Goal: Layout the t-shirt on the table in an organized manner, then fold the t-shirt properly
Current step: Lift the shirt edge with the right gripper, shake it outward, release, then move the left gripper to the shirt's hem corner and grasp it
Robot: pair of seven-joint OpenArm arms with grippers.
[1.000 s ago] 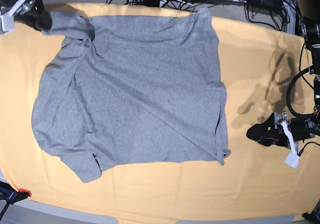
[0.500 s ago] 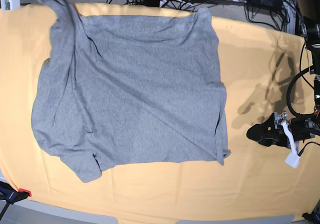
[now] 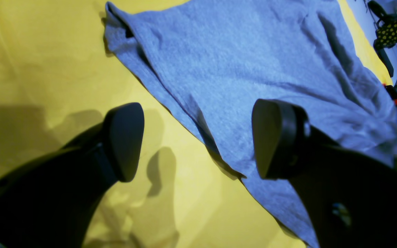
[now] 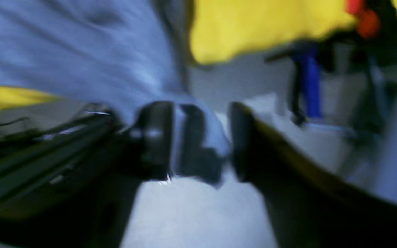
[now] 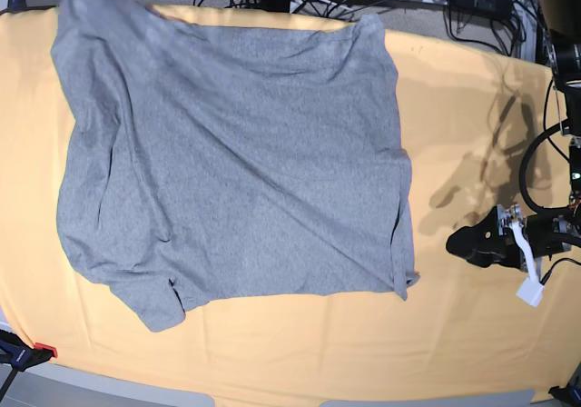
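Base view: the t-shirt lies spread on the counter, one corner drawn past the far edge toward the right tool. Right wrist view shows that tool — blurred, jaws parted, cloth between them. Risk: the corner slipping off the counter edge. Left tool, gaping and empty, hovers beside the hem.
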